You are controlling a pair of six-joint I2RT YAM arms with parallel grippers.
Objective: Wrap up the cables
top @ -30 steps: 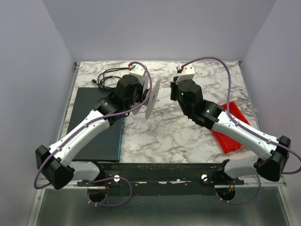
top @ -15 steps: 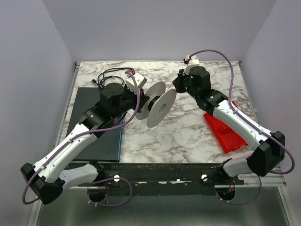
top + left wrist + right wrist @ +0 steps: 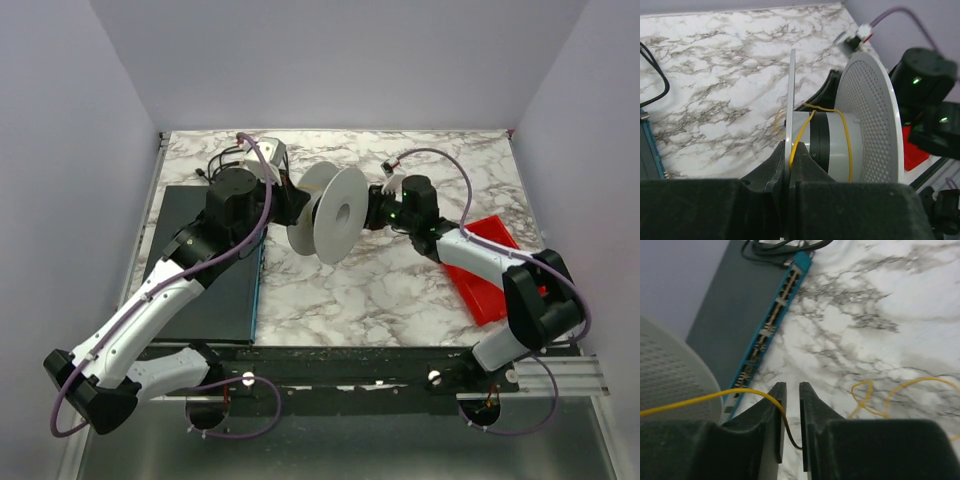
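my left claw (image 3: 789, 152), clamped on the thin near flange of the spool (image 3: 832, 145), holds the reel clear of the marble table (image 3: 400, 290). a second ago the flanges were edge-on to the overhead camera; i have since swung the reel round so they show their faces. my right claw (image 3: 791, 387) has drawn in just beside the reel's other flange. its fingers, pressed together a moment ago, now stand a little apart, and the yellow wire (image 3: 700, 400) runs through the gap instead of being pinched in it.

the wire sits in three places. a few loose turns lie round the grey hub, seen from my left wrist. one strand stretches from the reel to my right fingers. the slack lies in limp loops on the marble.

as i read it, the easing of my right claw marks a shift from pulling the wire to guiding it, or to taking a fresh hold further along. winding looks barely begun, with only those few turns on. with no pinch on it, so thin a strand could slip out of the gap or go slack on the hub.
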